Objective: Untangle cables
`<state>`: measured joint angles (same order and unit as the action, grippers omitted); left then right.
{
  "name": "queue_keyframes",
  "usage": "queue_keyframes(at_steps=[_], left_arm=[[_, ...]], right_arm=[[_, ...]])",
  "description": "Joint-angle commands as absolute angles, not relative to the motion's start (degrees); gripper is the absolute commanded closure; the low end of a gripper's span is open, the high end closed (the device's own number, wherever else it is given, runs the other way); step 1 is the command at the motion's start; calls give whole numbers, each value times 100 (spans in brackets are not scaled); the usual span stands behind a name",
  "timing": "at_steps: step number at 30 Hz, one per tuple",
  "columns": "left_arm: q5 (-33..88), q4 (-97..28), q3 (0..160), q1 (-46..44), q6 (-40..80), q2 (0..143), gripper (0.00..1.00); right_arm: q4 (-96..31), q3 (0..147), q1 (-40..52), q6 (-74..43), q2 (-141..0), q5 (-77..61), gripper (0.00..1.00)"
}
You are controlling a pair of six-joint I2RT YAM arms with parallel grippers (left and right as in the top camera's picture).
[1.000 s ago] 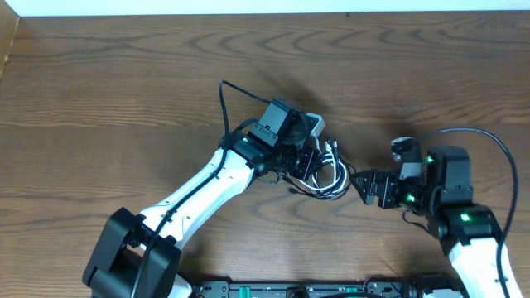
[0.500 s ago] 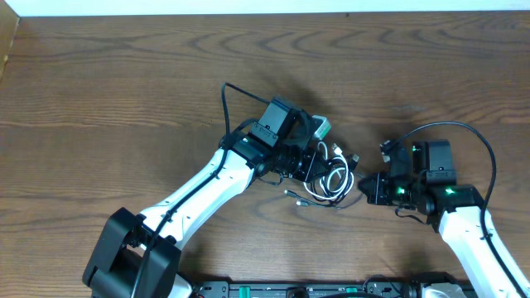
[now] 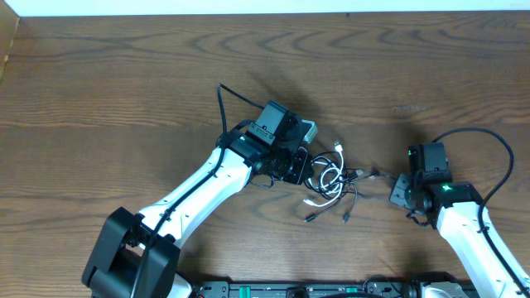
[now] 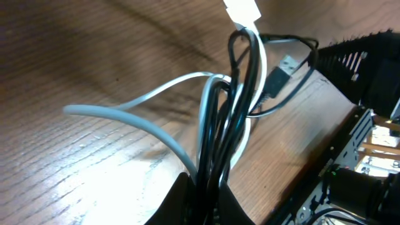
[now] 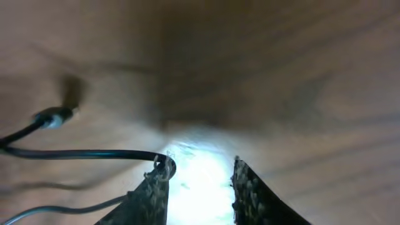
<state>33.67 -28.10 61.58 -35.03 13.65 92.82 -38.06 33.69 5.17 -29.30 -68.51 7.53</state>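
The white cable (image 3: 325, 176) and the black cable (image 3: 364, 175) lie in a loose tangle at the table's middle. My left gripper (image 3: 305, 165) is at the tangle's left side, shut on a bunch of strands. In the left wrist view the left gripper (image 4: 206, 182) pinches the black cable (image 4: 240, 94) and the white cable (image 4: 150, 94) together; a white plug (image 4: 242, 11) tops the bunch. My right gripper (image 3: 396, 192) sits right of the tangle. In its own view the right gripper (image 5: 200, 165) stands open, and the black cable (image 5: 94, 153) hooks round the left fingertip (image 5: 164, 169).
Loose plug ends (image 3: 346, 217) trail toward the table's front edge. The left arm (image 3: 199, 194) crosses the table diagonally from the front left. A metal rail (image 3: 298, 290) runs along the front edge.
My right gripper closed at the tangle, then pulled back to the right and parted its jaws. The black cable drew out rightward and the tangle spread. The left gripper stayed shut.
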Motion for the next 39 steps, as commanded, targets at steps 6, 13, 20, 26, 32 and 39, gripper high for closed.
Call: queue_keyframes(at_steps=[6,13,20,26,32,39], left_arm=[[3234,-2827,6173,-3474,1278,9192,93],[3232,-2821,6173,-3474,1275,9194,93],[3214,-2801,6173,-3474,1273,9194,93],[2880,-2823,6173,-3481,1273,9194,93],[3487,-2814,6173,-3485,1022,9194,93],[4912,-2206,6173,-3483,493,9192,93]], right_arm=[[-3159,3352,537,-1903,-6864,-2060,53],[-3026,3350,537,-740,-6864,-3946,42],[-3024,3350,534,-773,-6864,-3730,36],[-2936,3352,537,-1535,-6864,-2733,26],[-2303,3350,537,-958,-6864,-3894,27],[-2279,3350,537,-956,-6908,-3468,30]])
